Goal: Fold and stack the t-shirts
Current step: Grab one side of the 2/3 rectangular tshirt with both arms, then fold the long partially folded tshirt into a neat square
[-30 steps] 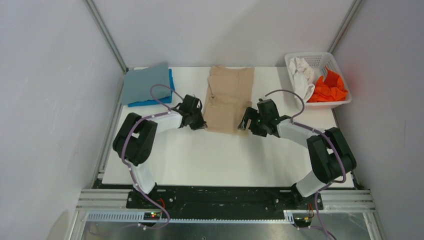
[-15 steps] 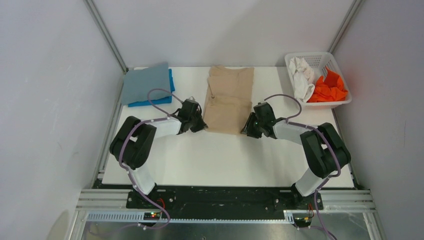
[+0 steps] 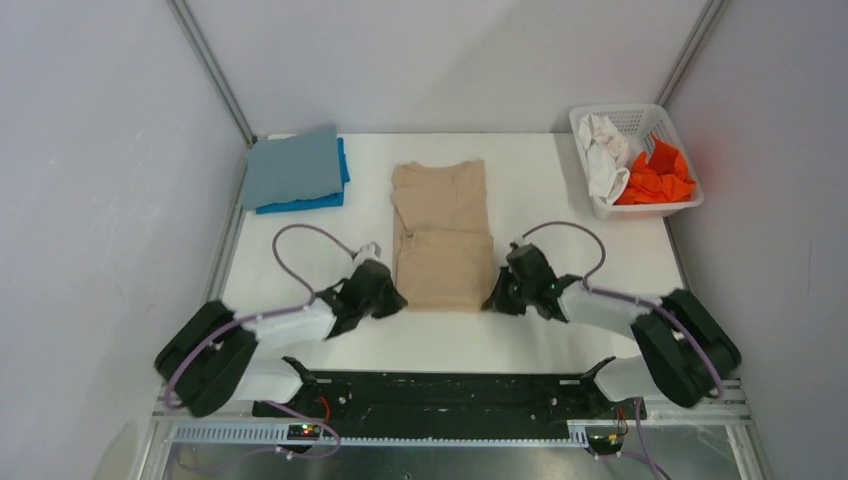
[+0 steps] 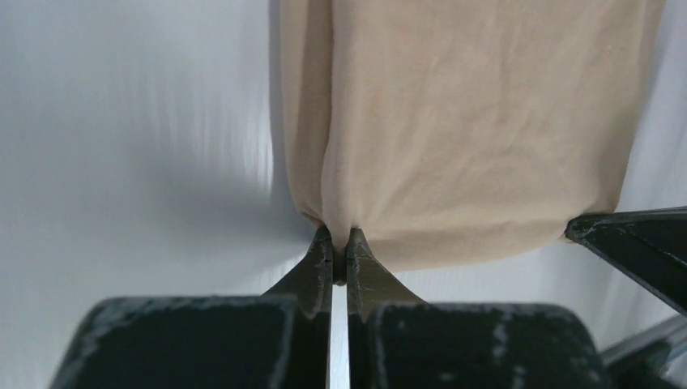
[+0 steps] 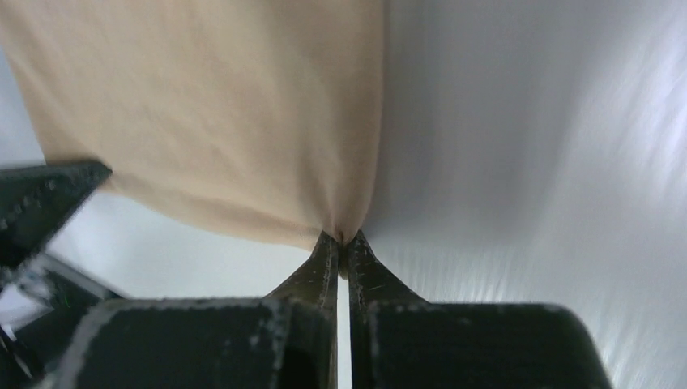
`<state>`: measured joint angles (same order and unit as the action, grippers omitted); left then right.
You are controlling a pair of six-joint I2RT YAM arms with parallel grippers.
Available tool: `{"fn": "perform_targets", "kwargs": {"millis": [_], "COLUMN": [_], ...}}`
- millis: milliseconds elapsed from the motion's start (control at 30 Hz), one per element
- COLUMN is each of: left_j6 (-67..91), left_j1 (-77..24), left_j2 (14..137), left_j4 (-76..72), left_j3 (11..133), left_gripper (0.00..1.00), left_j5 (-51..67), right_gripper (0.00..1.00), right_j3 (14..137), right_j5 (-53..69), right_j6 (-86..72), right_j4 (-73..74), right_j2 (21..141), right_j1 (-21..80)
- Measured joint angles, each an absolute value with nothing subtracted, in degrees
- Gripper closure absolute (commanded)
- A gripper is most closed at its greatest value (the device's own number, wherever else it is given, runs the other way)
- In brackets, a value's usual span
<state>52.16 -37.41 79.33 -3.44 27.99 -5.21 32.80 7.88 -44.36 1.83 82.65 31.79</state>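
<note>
Two grippers pinch the near hem of the tan t-shirt [image 3: 440, 235], which lies on the white table [image 3: 560, 330] with its near half doubled over into a thicker block. The left gripper [image 3: 392, 300] is at the shirt's near left corner and the right gripper [image 3: 493, 300] at its near right corner.

In the left wrist view the left gripper [image 4: 339, 243] has its fingers pressed almost together on a small tuck of the tan t-shirt [image 4: 478, 121]. The cloth's far end runs off the top of that picture. A dark finger of the right gripper [image 4: 632, 243] juts in at the shirt's other corner.

The right wrist view shows the right gripper [image 5: 342, 241] nipped just as tightly on the hem of the tan t-shirt [image 5: 219, 105]. The table around it is smeared with blur.

How many layers each pinch takes in cannot be told.

Beyond the tan t-shirt's far left corner, well apart from it, a folded grey-blue t-shirt [image 3: 293, 168] lies on a bright blue t-shirt [image 3: 300, 206]. Only a strip of blue shows along the near and right edges.

Beyond its far right corner stands a white lattice basket [image 3: 640, 112]. It holds a crumpled white t-shirt [image 3: 603, 150] and an orange t-shirt [image 3: 658, 175], both partly hidden by its walls.
</note>
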Motion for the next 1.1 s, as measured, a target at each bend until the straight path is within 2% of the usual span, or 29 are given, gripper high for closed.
{"fn": "perform_targets", "kwargs": {"millis": [100,267,367,500,600,800,933,1100], "left_j6": [55.7,61.1,61.8,60.8,59.0,57.0,56.4,54.8], "left_j1": [-45.5,-62.7,-70.2,-74.8,-75.9,-76.0,-74.3,-64.5], "left_j2": [69.7,51.5,40.5,34.5,33.5,33.0,33.3,36.2], "left_j4": [-0.4,13.8,18.5,21.1,22.1,23.0,23.4,21.9], "left_j3": [21.5,17.4,17.8,20.6,22.9,26.4,28.5,32.3], "left_gripper": [1.0,1.0,1.0,1.0,1.0,1.0,1.0,1.0], "left_j5": [-8.2,-14.5,-18.4,-22.3,-24.3,-30.7,-35.6,-34.8], "right_gripper": [1.0,1.0,1.0,1.0,1.0,1.0,1.0,1.0], "right_j3": [28.0,25.0,25.0,25.0,25.1,30.2,35.8,38.4], "right_j5": [8.0,9.9,11.2,13.7,15.4,15.9,19.4,27.6], "right_j6": [-45.6,-47.4,-47.6,-47.6,-46.9,-43.9,-40.6,-38.1], "right_j4": [7.3,20.9,26.1,30.0,31.8,35.4,35.6,32.2], "right_j2": [74.5,59.5,48.3,37.7,34.9,36.6,38.7,43.8], "right_j1": [39.8,50.5,52.6,53.5,54.0,50.8,39.8,27.5]}}
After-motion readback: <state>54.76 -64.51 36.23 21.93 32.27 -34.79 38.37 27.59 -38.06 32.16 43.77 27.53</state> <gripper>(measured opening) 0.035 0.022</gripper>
